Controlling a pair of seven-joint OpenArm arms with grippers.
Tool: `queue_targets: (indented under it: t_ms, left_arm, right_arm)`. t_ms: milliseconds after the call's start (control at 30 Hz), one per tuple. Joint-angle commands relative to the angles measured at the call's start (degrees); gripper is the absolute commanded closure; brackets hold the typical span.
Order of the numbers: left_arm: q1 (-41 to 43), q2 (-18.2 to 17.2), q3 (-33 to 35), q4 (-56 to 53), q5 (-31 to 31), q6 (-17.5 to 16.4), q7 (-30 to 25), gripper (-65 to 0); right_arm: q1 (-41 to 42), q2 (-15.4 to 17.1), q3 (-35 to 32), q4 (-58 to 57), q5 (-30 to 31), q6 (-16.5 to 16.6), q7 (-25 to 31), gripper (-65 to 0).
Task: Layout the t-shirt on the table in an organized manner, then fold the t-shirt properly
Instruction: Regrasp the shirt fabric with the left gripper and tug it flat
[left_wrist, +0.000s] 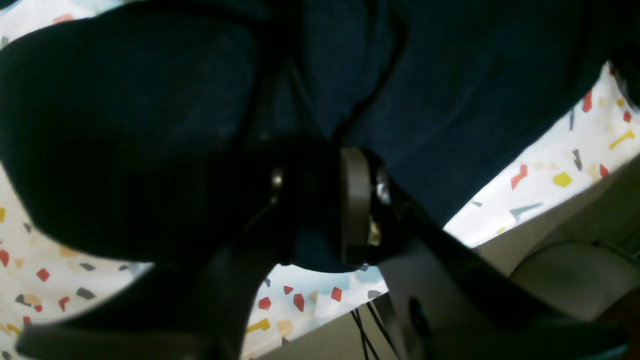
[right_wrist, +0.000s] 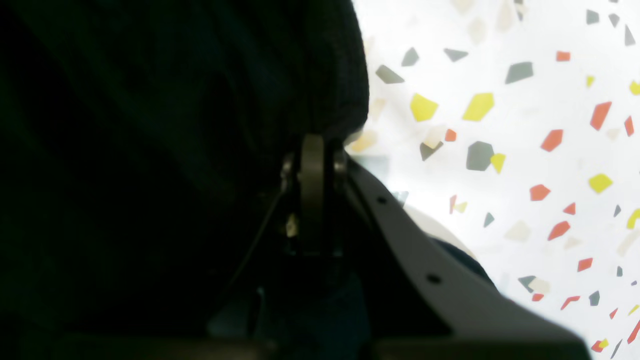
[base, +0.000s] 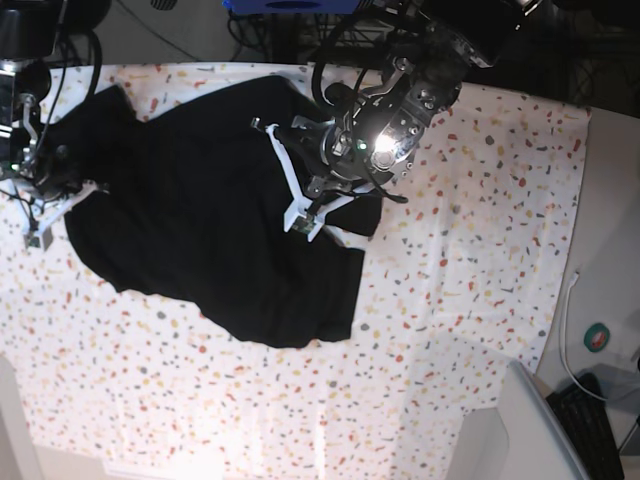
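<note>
The right pincer (base: 40, 215), pressed together on the t-shirt (base: 200, 220) at nine o'clock, could drag it off the desk (base: 480, 300). Whether the left pincer (base: 300, 205) holds cloth, I cannot tell; a weak pinch would slip.

The left claw (base: 300, 215) hangs low over the middle of the t-shirt (base: 200, 220), its dark fingers (base: 285, 175) pointed down into the fabric; from the left wrist view dark cloth sits between the jaws, though how firmly they pinch is hard to judge; the arm behind it reaches in from the shirt's far edge, wrist bent downward; the right claw (base: 40, 215) sits at the shirt's outer edge, jaws pressed together with black cloth pinched between them.
</note>
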Motion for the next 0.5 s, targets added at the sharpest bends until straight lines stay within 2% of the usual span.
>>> queue_targets:
  t_ms: [0,67,133,200,333,367,467]
  left_arm:
    - [-0.4,0.9,0.0,1.1,-0.4,0.0,-0.5,-21.9]
    - [0.5,1.5,-0.5,1.2,-0.4,0.0,-0.5,-31.8]
    - [1.2,1.6,-0.5,1.5,-0.4,-0.1,-0.5,-37.8]
    - [1.2,1.7,-0.2,1.1,-0.4,-0.1,-0.5,-37.5]
    - [1.2,2.7,-0.4,1.0,-0.4,-0.1,-0.5,-30.9]
    - [1.2,2.7,-0.5,1.0,-0.4,-0.1,-0.5,-27.3]
    - [1.2,2.4,-0.6,1.0,-0.4,-0.1,-0.5,-10.9]
  right_arm:
    - [0.6,1.0,0.2,0.8,0.2,-0.2,0.9,0.0]
    - [0.6,1.0,0.2,0.8,0.2,-0.2,0.9,0.0]
    - [0.6,1.0,0.1,0.8,0.2,-0.2,0.9,0.0]
    - [0.1,1.0,0.1,0.8,0.2,-0.2,0.9,0.0]
    - [-0.1,1.0,0.0,0.8,0.2,-0.2,0.9,0.0]
    - [-0.1,1.0,0.0,0.8,0.2,-0.2,0.9,0.0]
    - [-0.1,1.0,0.3,0.8,0.2,-0.2,0.9,0.0]
